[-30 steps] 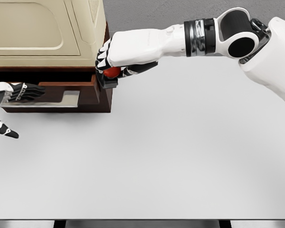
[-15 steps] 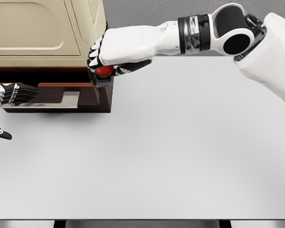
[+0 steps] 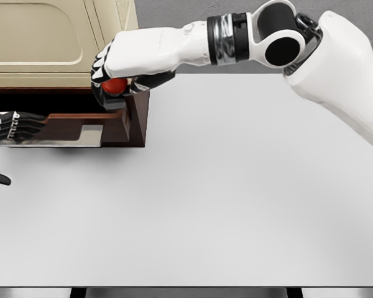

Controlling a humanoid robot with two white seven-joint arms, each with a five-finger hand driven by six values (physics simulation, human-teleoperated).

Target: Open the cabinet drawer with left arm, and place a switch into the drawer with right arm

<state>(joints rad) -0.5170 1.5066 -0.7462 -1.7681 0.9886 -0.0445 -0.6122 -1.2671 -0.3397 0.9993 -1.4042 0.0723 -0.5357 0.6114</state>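
The beige cabinet stands at the table's back left, and its brown drawer is pulled out toward me. My right hand reaches across from the right and is shut on the switch, a red button on a dark base. It hangs just above the drawer's right end, over the opening. My left hand shows at the left edge by the drawer's front. Its fingers lie stretched over the drawer's front edge with the thumb spread below, gripping nothing.
The white table spreads out in front and to the right of the cabinet. The drawer's right wall rises directly beside the held switch. My right forearm crosses in front of the cabinet's upper right corner.
My right hand has carried the switch leftward from beside the drawer's right wall to above the drawer opening. My left hand has slid left, partly out of view. The drawer has come out a little further.
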